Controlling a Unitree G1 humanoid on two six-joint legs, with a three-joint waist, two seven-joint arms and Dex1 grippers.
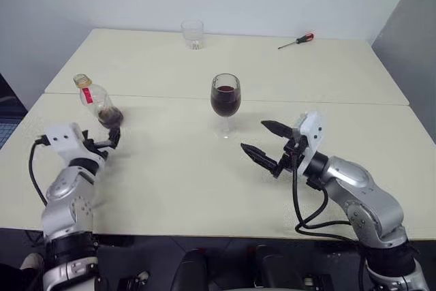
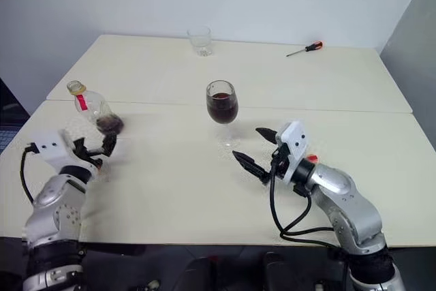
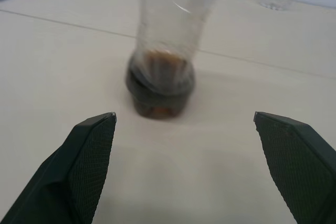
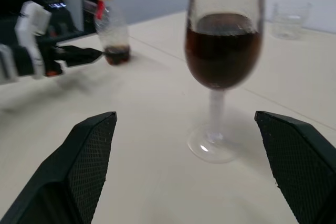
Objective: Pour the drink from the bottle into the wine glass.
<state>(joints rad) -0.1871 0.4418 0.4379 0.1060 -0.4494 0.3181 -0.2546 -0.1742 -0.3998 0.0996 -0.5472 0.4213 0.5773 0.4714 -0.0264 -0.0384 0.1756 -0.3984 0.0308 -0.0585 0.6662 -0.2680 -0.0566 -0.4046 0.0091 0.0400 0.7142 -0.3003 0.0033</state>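
Wine glass stands upright near the middle of the cream worktop, its bowl more than half full of the dark drink. Its foot rests just in front of the seam where the two worktop halves meet.

Off to the robot's left, the bottle sits on the worktop, leaning in the head views, with a small pool of the dark liquid left at its base and its yellow cap on. The left gripper sits just beside the bottle's base, on the near side; its fingers are spread wide and hold nothing, with the bottle beyond their tips.

The right gripper hovers near the glass, on its right and nearer side, apart from it. Its fingers are likewise fully apart and empty.

At the far edge stand a clear tumbler and, further right, a red-handled screwdriver.
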